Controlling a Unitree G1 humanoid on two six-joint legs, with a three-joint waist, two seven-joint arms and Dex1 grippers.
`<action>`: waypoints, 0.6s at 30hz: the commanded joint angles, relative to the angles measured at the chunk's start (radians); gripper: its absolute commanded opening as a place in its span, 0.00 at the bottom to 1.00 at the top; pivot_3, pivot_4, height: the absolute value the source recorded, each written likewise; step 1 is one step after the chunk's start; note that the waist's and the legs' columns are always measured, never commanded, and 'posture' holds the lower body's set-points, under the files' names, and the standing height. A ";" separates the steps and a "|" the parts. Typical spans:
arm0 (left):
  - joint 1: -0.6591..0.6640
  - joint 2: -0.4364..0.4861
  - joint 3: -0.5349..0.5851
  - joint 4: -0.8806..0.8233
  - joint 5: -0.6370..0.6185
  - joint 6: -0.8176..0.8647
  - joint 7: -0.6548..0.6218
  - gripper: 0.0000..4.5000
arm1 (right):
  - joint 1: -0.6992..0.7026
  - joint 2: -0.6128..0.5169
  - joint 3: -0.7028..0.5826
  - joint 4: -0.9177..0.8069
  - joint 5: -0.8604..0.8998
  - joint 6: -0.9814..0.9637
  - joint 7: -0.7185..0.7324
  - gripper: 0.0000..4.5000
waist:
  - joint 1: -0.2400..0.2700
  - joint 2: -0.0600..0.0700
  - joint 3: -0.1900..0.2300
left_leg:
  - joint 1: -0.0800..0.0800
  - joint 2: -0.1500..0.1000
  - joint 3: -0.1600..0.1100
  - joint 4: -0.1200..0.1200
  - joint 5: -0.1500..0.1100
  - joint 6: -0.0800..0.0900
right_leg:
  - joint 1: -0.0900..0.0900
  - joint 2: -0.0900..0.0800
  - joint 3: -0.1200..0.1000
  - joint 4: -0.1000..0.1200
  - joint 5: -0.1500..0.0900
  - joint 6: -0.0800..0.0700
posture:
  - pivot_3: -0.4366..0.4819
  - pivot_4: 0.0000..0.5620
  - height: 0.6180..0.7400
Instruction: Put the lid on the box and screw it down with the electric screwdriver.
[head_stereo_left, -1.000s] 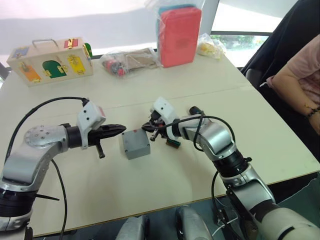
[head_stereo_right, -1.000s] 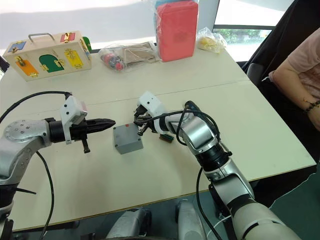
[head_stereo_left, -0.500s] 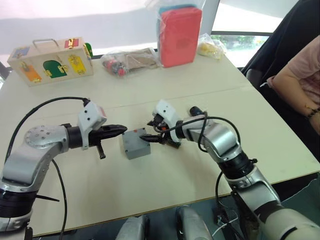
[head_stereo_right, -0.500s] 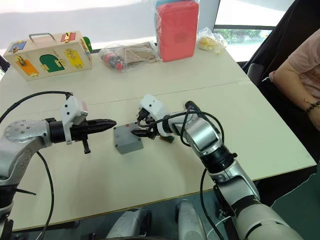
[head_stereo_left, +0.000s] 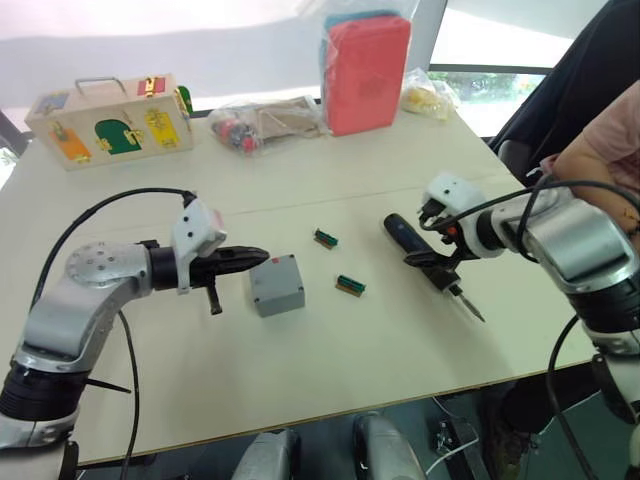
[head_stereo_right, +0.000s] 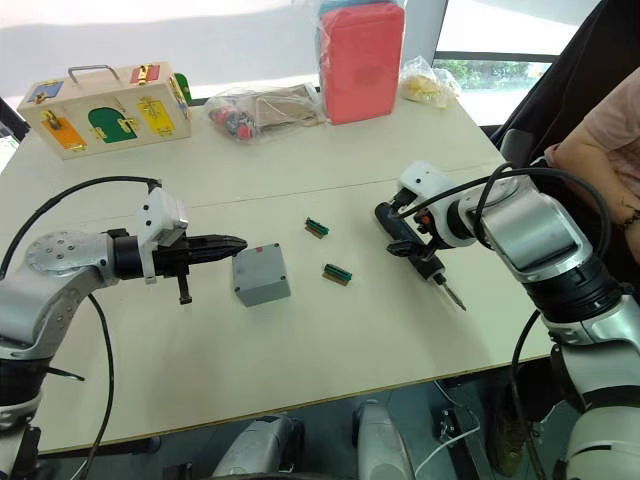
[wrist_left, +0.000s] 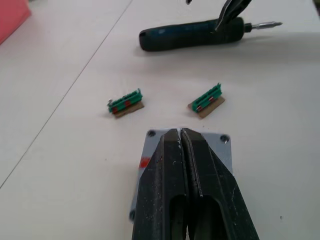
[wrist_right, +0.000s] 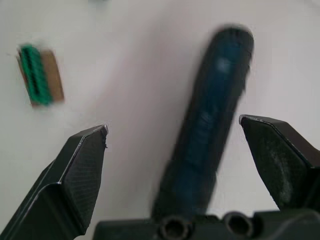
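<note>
Tabletop (head_stereo_right: 330, 350) work: my right gripper (head_stereo_right: 428, 252), jaws apart, straddles the electric screwdriver (head_stereo_right: 405, 243); I'd centre, then close, while the left gripper (head_stereo_right: 228, 243), pinched together, waits beside the box (head_stereo_right: 261, 274)

Grey box (head_stereo_left: 276, 285) just beside left end effector (head_stereo_left: 262, 256); right end effector (head_stereo_left: 432, 262) over electric screwdriver (head_stereo_left: 428, 249)

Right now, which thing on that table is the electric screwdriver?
Start at the tall red case at the table's far edge and come toward the near right side. The screwdriver is the dark pen-shaped stick with a thin metal tip, beneath the right end effector.
</note>
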 joint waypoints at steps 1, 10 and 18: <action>-0.013 -0.012 -0.004 -0.014 0.002 -0.036 -0.010 0.00 | -0.055 -0.015 0.066 0.112 -0.039 -0.015 0.045 0.99 | 0.003 0.000 0.000 | 0.000 0.000 0.000 0.000 0.000 0.000 | 0.000 0.000 0.000 0.000 0.000 0.000 | 0.48 0.27 1.00; 0.028 -0.041 0.000 -0.041 0.013 -0.058 0.024 0.00 | -0.164 0.056 0.234 0.402 -0.096 -0.019 0.165 0.99 | 0.005 0.000 0.000 | -0.001 0.000 0.001 0.000 0.000 0.001 | 0.000 0.000 0.000 -0.002 0.000 0.000 | 0.48 0.27 1.00; 0.073 -0.041 0.022 -0.083 0.010 -0.042 0.072 0.00 | -0.223 0.148 0.322 0.518 -0.167 -0.084 0.251 0.65 | 0.004 -0.001 0.000 | -0.001 0.000 0.000 0.001 0.000 0.001 | 0.000 0.000 0.000 -0.001 0.000 0.000 | 0.48 0.27 1.00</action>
